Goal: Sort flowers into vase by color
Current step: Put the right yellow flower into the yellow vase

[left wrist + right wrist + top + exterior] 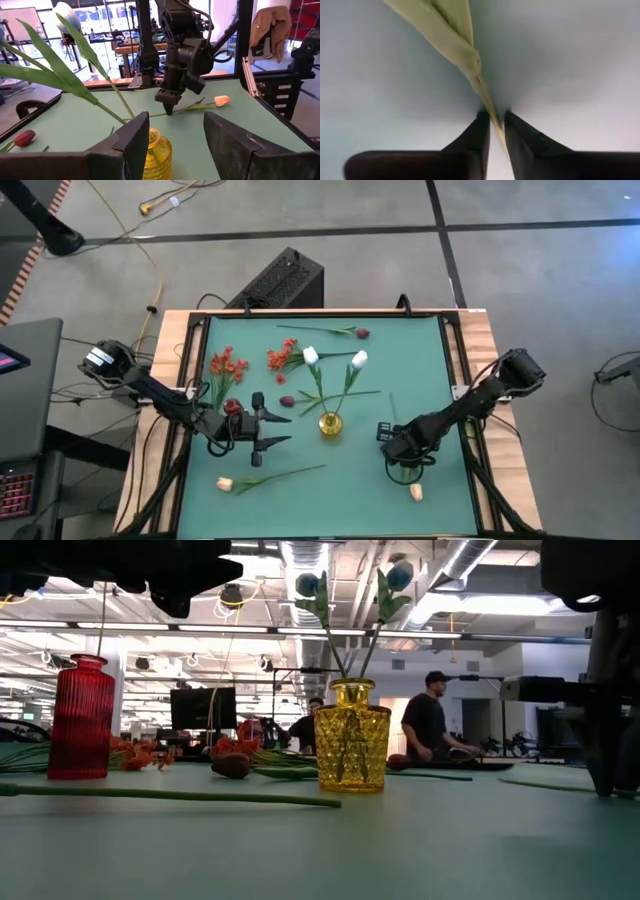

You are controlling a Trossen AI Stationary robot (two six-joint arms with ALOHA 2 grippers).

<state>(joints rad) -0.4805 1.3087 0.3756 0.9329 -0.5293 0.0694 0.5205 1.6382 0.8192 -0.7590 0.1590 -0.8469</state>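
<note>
A peach tulip (416, 492) lies on the green mat near the table's right front, its head (222, 101) resting on the mat. My right gripper (169, 111) points down over its stem and is shut on it. My left gripper (175, 135) hangs level and open at the left, aimed at the yellow vase (330, 423), which holds two white tulips (310, 355). A red vase (232, 408) stands beside my left gripper. A second peach tulip (225, 482), red-orange blossoms (228, 365) and maroon buds (362, 333) lie loose on the mat. My right gripper pinches the peach tulip's thin stem (492, 117) between its two fingertips, just below a pale green leaf (450, 30). The fingers come from above, pointing down, and lie across the stem. The stem and the flower head still lie on the mat.
A raised black frame (462, 350) borders the mat. More red-orange blossoms (283, 358) and a maroon bud (288, 401) lie behind the vases. A black box (285, 280) stands beyond the far edge. People (430, 720) show in the room behind.
</note>
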